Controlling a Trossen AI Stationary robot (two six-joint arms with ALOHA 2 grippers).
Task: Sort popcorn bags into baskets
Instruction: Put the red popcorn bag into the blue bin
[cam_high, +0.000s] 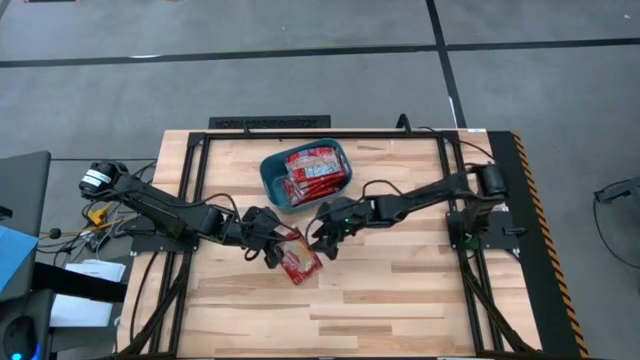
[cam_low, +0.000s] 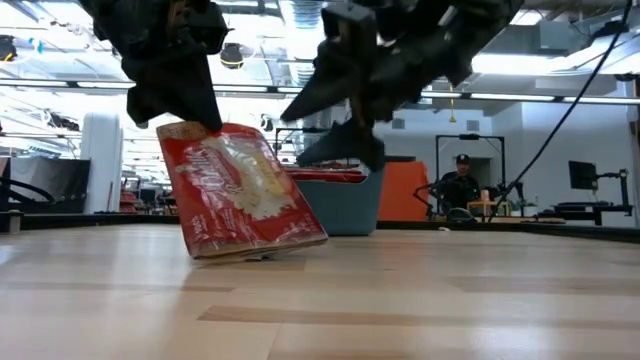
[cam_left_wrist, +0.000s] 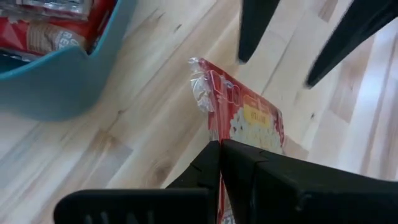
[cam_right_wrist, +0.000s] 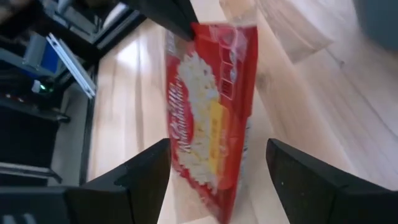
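Note:
One red popcorn bag (cam_high: 300, 263) (cam_low: 245, 190) stands tilted on the table between my two grippers. My left gripper (cam_high: 272, 248) (cam_left_wrist: 219, 152) is shut on it at its left side. My right gripper (cam_high: 325, 240) (cam_right_wrist: 217, 180) is open just right of the bag, with a finger on either side of the bag's lower part in the right wrist view; I see no contact. The teal basket (cam_high: 268, 180) (cam_left_wrist: 56, 81) sits behind them toward the far edge, with several red bags (cam_high: 315, 172) lying in it. My left gripper pinches the bag between its two shut fingers at an upper corner (cam_low: 185, 128) (cam_right_wrist: 193, 31), near the crimped end. The fingers come slanting down from the table's left. The bag hangs tilted below them, its lower edge (cam_low: 260, 248) resting on the table.
Black frame rails (cam_high: 195, 190) run along the table's left, right and far sides. Bare wood lies toward the near edge (cam_high: 340, 320). Beyond the table in the low view, a person (cam_low: 462, 185) sits among desks and screens.

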